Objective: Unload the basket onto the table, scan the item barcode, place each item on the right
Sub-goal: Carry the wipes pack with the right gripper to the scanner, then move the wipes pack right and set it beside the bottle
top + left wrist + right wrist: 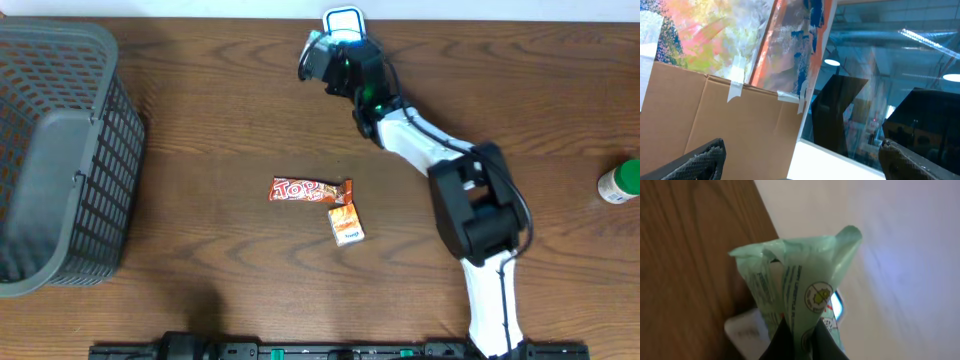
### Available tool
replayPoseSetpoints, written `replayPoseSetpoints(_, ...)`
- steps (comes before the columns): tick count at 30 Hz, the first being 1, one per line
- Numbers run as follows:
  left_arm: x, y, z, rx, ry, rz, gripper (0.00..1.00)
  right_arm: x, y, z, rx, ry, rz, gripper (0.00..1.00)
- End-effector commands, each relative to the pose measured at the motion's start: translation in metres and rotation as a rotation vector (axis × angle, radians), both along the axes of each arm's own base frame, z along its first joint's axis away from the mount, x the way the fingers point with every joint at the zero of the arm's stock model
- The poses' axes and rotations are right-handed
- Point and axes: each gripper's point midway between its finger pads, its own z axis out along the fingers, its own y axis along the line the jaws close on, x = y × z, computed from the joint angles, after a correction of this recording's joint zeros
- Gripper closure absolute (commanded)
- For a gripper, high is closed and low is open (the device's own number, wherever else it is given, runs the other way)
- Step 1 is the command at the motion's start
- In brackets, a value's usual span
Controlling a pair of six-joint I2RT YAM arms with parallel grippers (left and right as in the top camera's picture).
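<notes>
The right gripper [799, 342] is pinching 1 green packet [800, 275] near 1 scanner [343, 18]; the left gripper [802, 165] is gaping wide. 1 candy bar [303, 190], 1 box [346, 224], 1 basket [60, 150] and 1 bottle [620, 183] are sitting apart.

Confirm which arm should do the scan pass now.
Right. The right gripper is shut on the green packet, right beside the white scanner at the far edge of the table. The left gripper is open, empty and faces cardboard, not the table.

"TOP" in white letters on the orange candy bar wrapper [310, 191]; print on the green packet [800, 295] illegible.
</notes>
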Motion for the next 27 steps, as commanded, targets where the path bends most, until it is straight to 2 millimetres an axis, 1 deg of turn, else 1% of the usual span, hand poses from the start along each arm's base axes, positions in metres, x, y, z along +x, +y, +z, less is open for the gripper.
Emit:
replayPoseSetpoints(1,-0.004,0.001,0.0,-0.009,-0.01,0.01,0.02,-0.012,-0.03,0.084,0.091,-0.02,-0.121,0.99)
replayPoseSetpoints(3,-0.004,0.001,0.0,-0.009,-0.01,0.01,0.02,-0.025,-0.042,0.093,0.102,0.041,-0.174,0.99)
replayPoseSetpoints(5,-0.003,0.001,0.0,-0.009,-0.01,0.01,0.02,-0.04,-0.052,0.095,0.132,0.122,-0.219,0.99)
replayPoseSetpoints(9,-0.003,0.001,0.0,-0.01,-0.01,0.009,0.02,-0.072,-0.08,0.088,0.237,0.315,-0.357,0.99)
replayPoseSetpoints(12,-0.004,0.001,0.0,-0.01,-0.01,0.009,0.02,-0.101,-0.109,0.069,0.268,0.479,-0.489,0.99)
replayPoseSetpoints(17,-0.003,0.001,-0.001,-0.009,-0.009,0.01,0.02,-0.15,-0.162,0.027,0.207,0.739,-0.703,0.99)
replayPoseSetpoints(19,-0.004,0.001,0.0,-0.009,-0.01,0.01,0.02,-0.168,-0.187,0.017,0.174,0.821,-0.778,0.99)
replayPoseSetpoints(22,-0.004,0.001,0.0,-0.009,-0.01,0.01,0.02,-0.178,-0.223,0.011,0.146,0.857,-0.874,0.99)
replayPoseSetpoints(23,-0.004,0.001,0.0,-0.009,-0.01,0.01,0.02,-0.18,-0.243,0.01,0.146,0.858,-0.926,0.99)
replayPoseSetpoints(27,-0.003,0.001,0.0,-0.009,-0.01,0.01,0.02,-0.185,-0.3,0.003,0.194,0.867,-1.06,0.99)
